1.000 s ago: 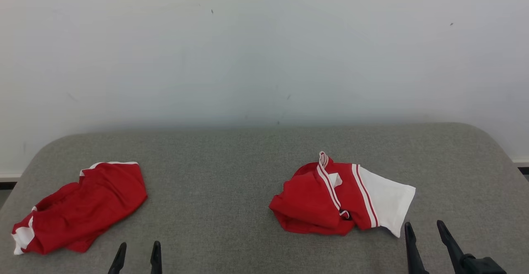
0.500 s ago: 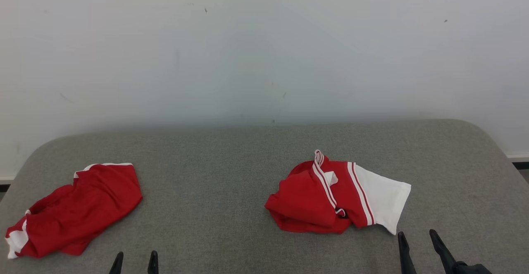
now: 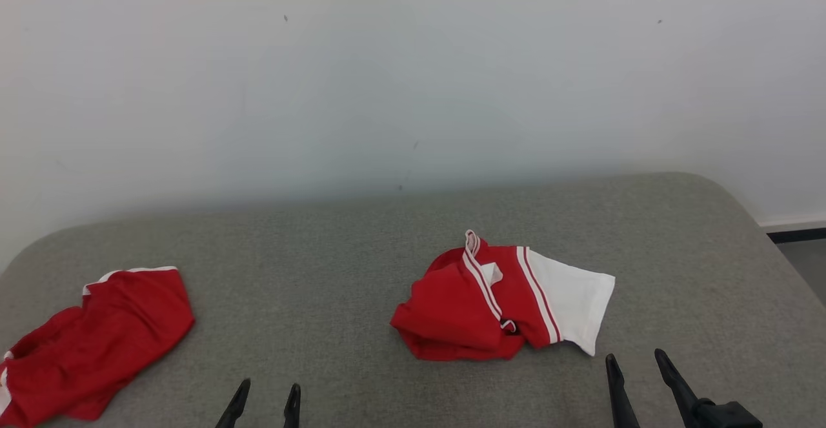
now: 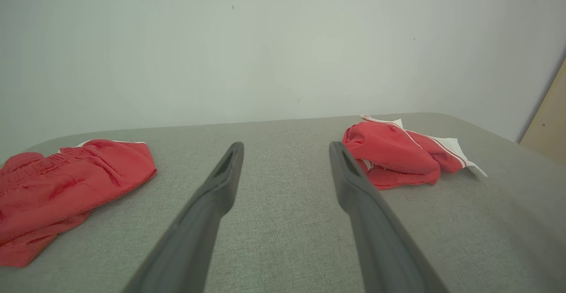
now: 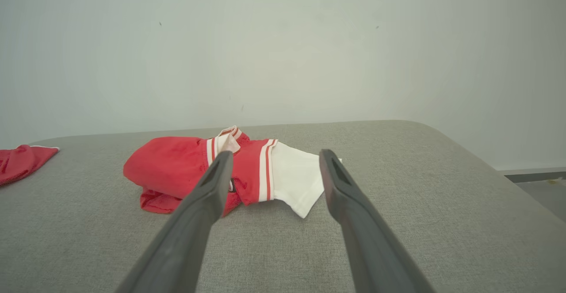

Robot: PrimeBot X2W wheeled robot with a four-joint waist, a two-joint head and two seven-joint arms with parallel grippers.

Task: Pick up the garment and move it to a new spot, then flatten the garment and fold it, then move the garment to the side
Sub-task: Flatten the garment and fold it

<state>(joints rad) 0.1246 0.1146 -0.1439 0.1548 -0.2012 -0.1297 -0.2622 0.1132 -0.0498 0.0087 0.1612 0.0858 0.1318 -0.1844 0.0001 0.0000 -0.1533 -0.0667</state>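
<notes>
Red-and-white shirt (image 3: 497, 305) lies crumpled on the grey padded table (image 3: 361, 254), untouched. Right gripper (image 3: 634, 355) and left gripper (image 3: 270, 385) are both spread wide and empty. Pickup likely not started; next, reach in and pinch the cloth.

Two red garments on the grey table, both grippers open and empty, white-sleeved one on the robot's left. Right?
One error: the garment with the white sleeve lies on the robot's right, ahead of the right gripper; the plain red garment is on the left. The head view shows it. Rest stands: both on the grey table, left gripper and right gripper open and empty.
</notes>
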